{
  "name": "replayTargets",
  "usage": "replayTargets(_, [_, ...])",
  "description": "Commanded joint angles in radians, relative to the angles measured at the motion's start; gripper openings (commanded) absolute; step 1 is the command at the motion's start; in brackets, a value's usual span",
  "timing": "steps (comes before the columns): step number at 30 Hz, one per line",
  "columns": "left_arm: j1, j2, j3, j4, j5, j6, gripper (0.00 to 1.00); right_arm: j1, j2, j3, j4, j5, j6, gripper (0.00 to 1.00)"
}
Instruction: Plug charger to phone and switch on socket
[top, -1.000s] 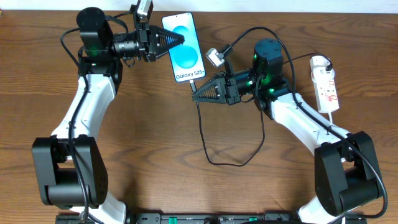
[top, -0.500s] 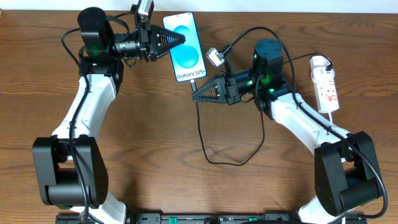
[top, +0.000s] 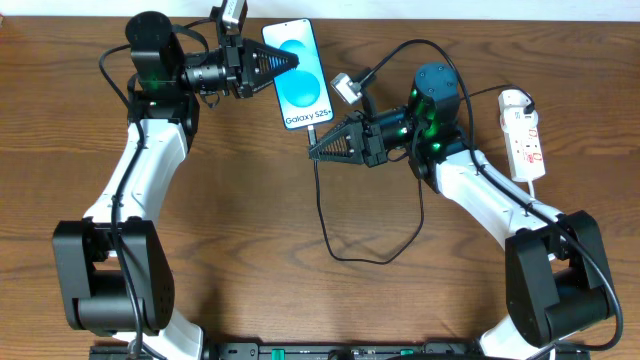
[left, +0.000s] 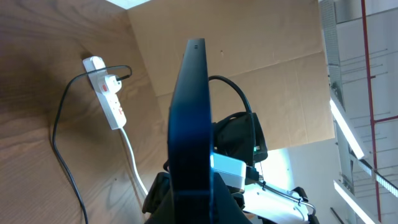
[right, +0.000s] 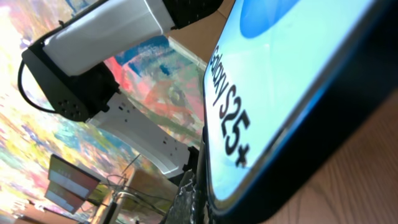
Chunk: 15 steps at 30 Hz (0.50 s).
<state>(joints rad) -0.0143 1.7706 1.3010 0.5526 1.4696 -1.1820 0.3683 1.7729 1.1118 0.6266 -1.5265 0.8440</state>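
Observation:
The phone (top: 300, 75), blue screen with "Galaxy S25+" on a white strip, is held tilted above the back middle of the table. My left gripper (top: 290, 63) is shut on its left edge; in the left wrist view the phone (left: 189, 124) stands edge-on between the fingers. My right gripper (top: 314, 153) is shut on the charger's black plug tip just below the phone's bottom end. The thin black charger cable (top: 330, 225) loops down from there. The phone's lower end fills the right wrist view (right: 292, 81). The white socket (top: 524, 135) lies at the far right, also in the left wrist view (left: 107, 93).
The socket's thick white cord (top: 535, 195) runs down behind my right arm. The charger cable loop (top: 385, 258) lies on the wooden table between the arms. A cardboard wall (left: 249, 62) stands behind the table.
My right gripper is still just below the phone's bottom end with the plug. The phone and left gripper have stayed in place.

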Motion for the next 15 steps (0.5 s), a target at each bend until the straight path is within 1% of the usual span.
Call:
replayTargets(1, [-0.012, -0.022, 0.012, 0.01, 0.068, 0.019, 0.07, -0.025, -0.019, 0.006, 0.018, 0.061, 0.042, 0.01])
replayTargets(8, [-0.011, -0.022, 0.012, 0.011, 0.075, 0.031, 0.07, -0.027, -0.019, 0.006, 0.017, 0.055, 0.054, 0.01])
replayTargets(11, [-0.012, -0.022, 0.012, 0.01, 0.102, 0.063, 0.07, -0.027, -0.019, 0.006, 0.012, 0.054, 0.053, 0.01])
replayTargets(15, [-0.012, -0.022, 0.01, 0.01, 0.102, 0.063, 0.07, -0.027, -0.019, 0.006, 0.009, 0.054, 0.053, 0.01])
